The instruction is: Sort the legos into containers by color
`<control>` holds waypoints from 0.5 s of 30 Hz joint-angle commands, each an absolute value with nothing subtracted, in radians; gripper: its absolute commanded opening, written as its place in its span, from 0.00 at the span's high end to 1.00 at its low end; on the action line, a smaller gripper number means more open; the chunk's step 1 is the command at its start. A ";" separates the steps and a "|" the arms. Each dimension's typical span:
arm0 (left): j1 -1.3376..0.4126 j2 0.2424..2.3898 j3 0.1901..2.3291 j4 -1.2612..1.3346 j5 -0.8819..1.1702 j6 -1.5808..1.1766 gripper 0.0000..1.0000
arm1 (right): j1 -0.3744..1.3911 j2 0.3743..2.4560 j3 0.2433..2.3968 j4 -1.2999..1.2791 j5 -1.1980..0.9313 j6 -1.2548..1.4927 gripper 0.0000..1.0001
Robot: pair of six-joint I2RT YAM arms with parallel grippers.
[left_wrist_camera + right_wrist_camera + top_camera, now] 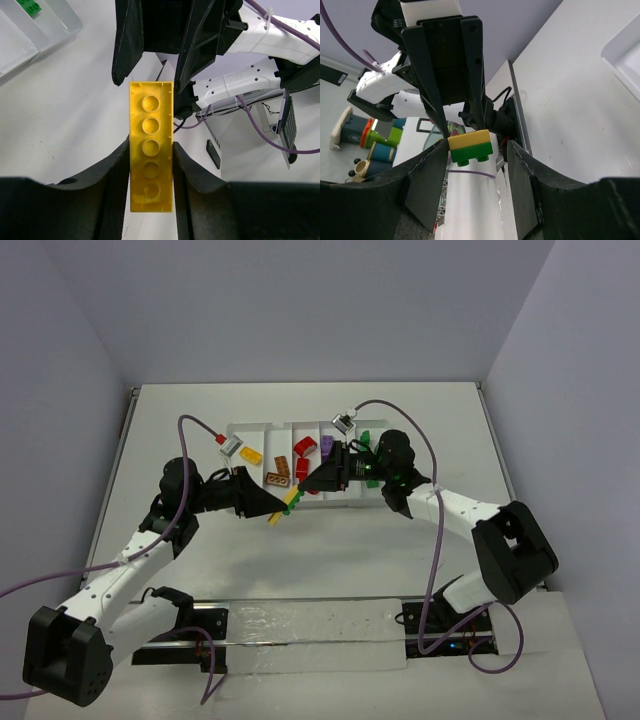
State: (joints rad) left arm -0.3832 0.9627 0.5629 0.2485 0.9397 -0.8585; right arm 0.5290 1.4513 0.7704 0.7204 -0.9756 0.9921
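Aloft and Shared

The left gripper [151, 147] clamped a long yellow studded plastic brick [151, 115], with a green brick [471, 152] stuck to it, near the white divided plastic tray [262, 435]. The right gripper [476, 146] stood parted around its end.

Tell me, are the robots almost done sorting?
Nearly. Yellow, orange-brown, red, purple and green plastic bricks lie in the white divided tray. In hand: the left gripper pinches a long yellow brick with a green brick stuck on it; the right gripper, jaws open, flanks its far end. Left: split and bin those two.
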 commanded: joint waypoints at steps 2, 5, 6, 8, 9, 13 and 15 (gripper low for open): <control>-0.382 0.944 0.575 0.286 0.971 -0.858 1.00 | 0.533 1.478 0.788 0.830 -0.986 1.029 0.39; -0.382 0.945 0.580 0.278 0.969 -0.853 1.00 | 0.546 1.492 0.798 0.831 -0.986 1.028 0.35; -0.382 0.945 0.581 0.277 0.967 -0.852 1.00 | 0.549 1.494 0.798 0.833 -0.986 1.028 0.35; -0.383 0.945 0.583 0.274 0.966 -0.851 1.00 | 0.557 1.499 0.796 0.846 -0.986 1.032 0.35; -0.382 0.946 0.584 0.272 0.965 -0.850 1.00 | 0.560 1.500 0.792 0.854 -0.986 1.035 0.36; -0.382 0.950 0.584 0.269 0.958 -0.848 1.00 | 0.564 1.497 0.778 0.897 -0.991 1.058 0.44; -0.382 0.952 0.583 0.270 0.954 -0.850 1.00 | 0.565 1.497 0.773 0.911 -0.995 1.065 0.45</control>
State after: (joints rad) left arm -0.3832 0.9623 0.5629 0.2417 0.9458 -0.8574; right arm 0.5539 1.4948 0.7704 0.8149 -0.9833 1.0477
